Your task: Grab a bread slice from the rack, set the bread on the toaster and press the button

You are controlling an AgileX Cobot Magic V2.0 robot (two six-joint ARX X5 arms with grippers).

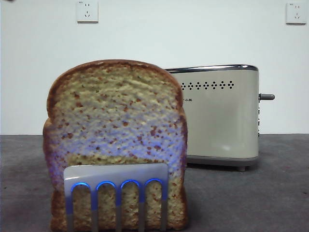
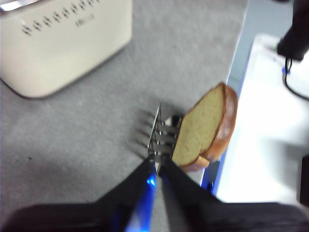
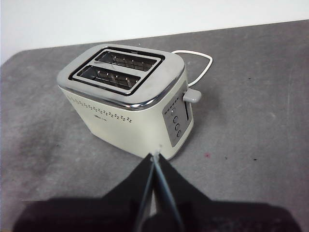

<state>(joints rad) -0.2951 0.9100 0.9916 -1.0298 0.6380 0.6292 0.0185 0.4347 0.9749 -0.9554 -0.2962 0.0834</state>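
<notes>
Left tool (image 2: 157, 169) has jaws pressed together, holding nothing, hovering well above and away from the rack (image 2: 161, 133); the slice of bread (image 2: 205, 128) stands upright in it, untouched. It'll need to spread and straddle the crust squarely, then lift straight up clear of the plates. Right tool (image 3: 154, 159) also closed, empty, near the toaster (image 3: 128, 104) and its button (image 3: 192, 95) on the grey surface (image 3: 251, 145).

The bread (image 1: 116, 130) was tan with reddish specks and a dark brown crust. The rack (image 1: 117, 191) was steel, glinting blue. The toaster (image 1: 219, 113) was cream, chrome-rimmed, dotted with black holes, on a grey table (image 1: 270, 193).
</notes>
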